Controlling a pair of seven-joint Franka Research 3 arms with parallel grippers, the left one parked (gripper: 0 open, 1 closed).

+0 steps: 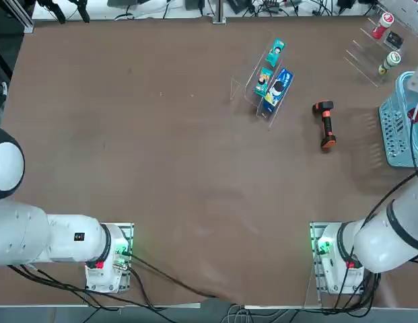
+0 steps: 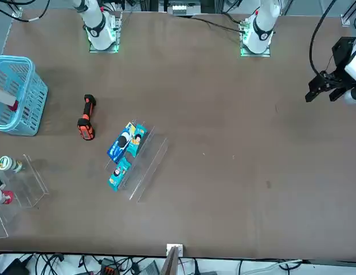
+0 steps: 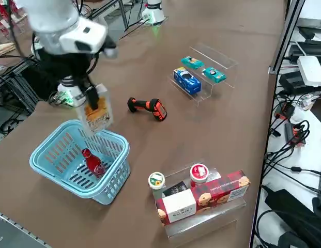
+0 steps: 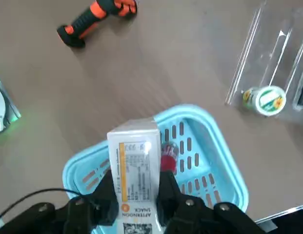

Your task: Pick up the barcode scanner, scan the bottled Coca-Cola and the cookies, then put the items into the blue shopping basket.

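progress: we judge the task nearly finished. 1 of 2 items is in, the other hangs over the drop.
scanner: we see the barcode scanner [image 1: 324, 124] lying on its side on the surface [image 1: 168, 168], free of any grip, between the clear display stand [image 1: 259, 91] and the basket. We cannot confirm the scans from this; we take them as done since it is set down.
cola: the bottled Coca-Cola [image 3: 92, 161] lies inside the blue shopping basket [image 3: 50, 160], on its floor, cap toward the far wall in the side view.
cookies: the cookies [image 4: 137, 168] are off the surface, upright, held above the basket opening; in the side view the box hangs over the basket's far rim, clear of it as far as we can tell.
gripper: the right gripper [image 4: 136, 187] pinches the cookies box by its 2 flat sides at the upper end, fingers [image 4: 108, 187] pressed against the carton and closed down to its thickness.
box vs gripper: box sits between the fingers and hangs below them, with the basket interior and the red bottle beneath it in the wrist view.
left to do: we reckon only lowering and release of the box into the basket remains.
risk: box may land on the bottle or catch the rim.
other goods: 2 teal packets and 1 blue packet on the stand, untouched.
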